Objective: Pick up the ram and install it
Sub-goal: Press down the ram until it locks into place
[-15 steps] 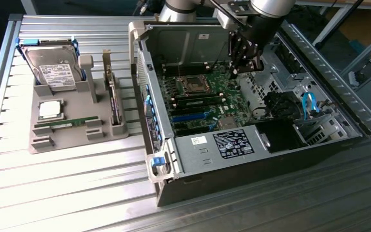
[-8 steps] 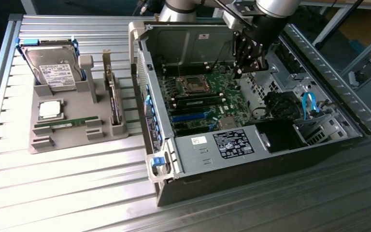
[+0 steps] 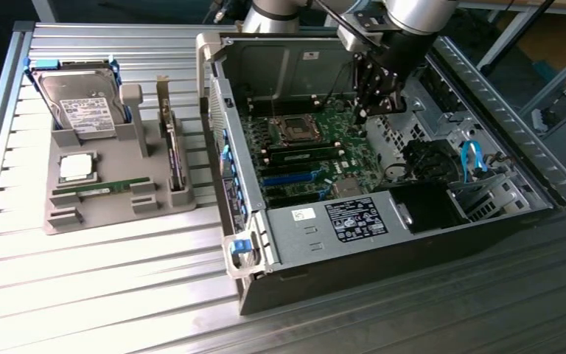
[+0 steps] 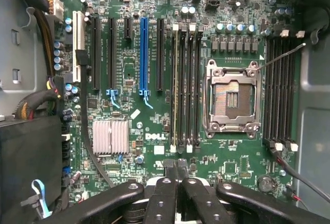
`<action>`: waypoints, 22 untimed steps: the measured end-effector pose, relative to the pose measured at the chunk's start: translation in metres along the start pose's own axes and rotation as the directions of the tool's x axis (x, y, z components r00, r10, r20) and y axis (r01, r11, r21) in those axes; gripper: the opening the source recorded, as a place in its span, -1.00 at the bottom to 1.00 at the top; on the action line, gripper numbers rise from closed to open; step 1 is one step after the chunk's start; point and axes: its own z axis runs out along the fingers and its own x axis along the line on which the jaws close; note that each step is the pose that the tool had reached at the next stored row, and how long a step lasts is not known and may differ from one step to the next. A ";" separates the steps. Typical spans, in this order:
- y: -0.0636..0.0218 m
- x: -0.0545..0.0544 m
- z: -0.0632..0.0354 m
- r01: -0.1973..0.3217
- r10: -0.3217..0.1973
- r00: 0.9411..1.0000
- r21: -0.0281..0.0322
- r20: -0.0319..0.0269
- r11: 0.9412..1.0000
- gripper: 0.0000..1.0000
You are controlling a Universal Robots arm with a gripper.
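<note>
Right now the tool (image 4: 177, 168) hangs inside the open computer case (image 3: 263, 70), over the motherboard (image 4: 129, 54), fingers pressed together, nothing between them. The ram (image 3: 101, 188) stands on its long edge in the grey tray (image 3: 116, 214) on the desk (image 3: 116, 280), on the exterior view's left, well apart from the tool and with the case wall between them. A processor chip (image 3: 77, 166) sits just beside it and a hard drive (image 3: 85, 103) stands further back in the tray. The memory slots (image 4: 185, 87) run beside the processor socket (image 4: 230, 98). One slot may hold a stick edge-on; cannot tell.

Risks, as I judge them:
- Closed fingers landing on the ram would shove it instead of gripping.
- The stick is thin and lies low in its cradle, so a slip or a tilted grip is likely.
- The arm could clip the case wall on the way over.
- A tilted or off-line stick could jam in the slot and bend.
</note>
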 end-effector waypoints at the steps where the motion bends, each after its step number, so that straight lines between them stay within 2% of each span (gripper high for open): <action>1: 0.0000 0.000 0.0022 0.000 0.000 1.000 0.000 0.000 1.000 -0.80; 13: -0.0002 0.001 0.0295 0.000 0.000 1.000 0.000 0.000 1.000 -0.80; 17: -0.0003 0.001 0.0432 0.000 0.000 1.000 0.000 0.000 1.000 -0.80; 22: -0.0004 0.001 0.0539 0.000 0.000 1.000 0.000 0.000 1.000 -0.80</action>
